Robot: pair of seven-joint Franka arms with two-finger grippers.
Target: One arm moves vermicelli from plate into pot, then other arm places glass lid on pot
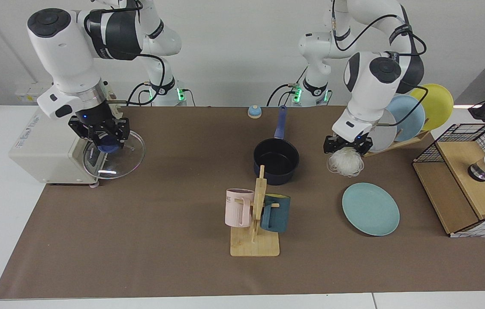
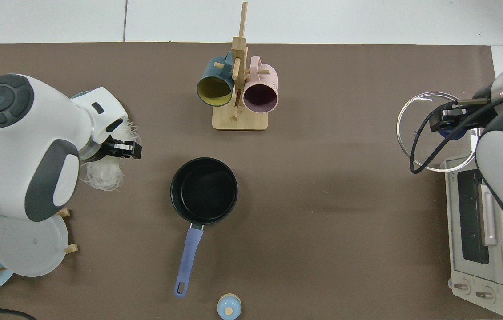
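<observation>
Brown table (image 1: 139, 240), middle: pot (image 1: 276, 161) sitting empty. Right side: left gripper (image 1: 347, 146) pinching noodles (image 1: 345, 163) above plate (image 1: 370, 208). Upper left: right gripper (image 1: 104, 135) squeezing glass lid (image 1: 115, 152) knob, hanging up high.

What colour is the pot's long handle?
Blue, on the pot; its handle shows best in the top view.

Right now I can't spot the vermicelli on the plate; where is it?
The vermicelli hangs from the left gripper in the air, in the facing view between the pot and the rack of plates, above the bare plate.
</observation>
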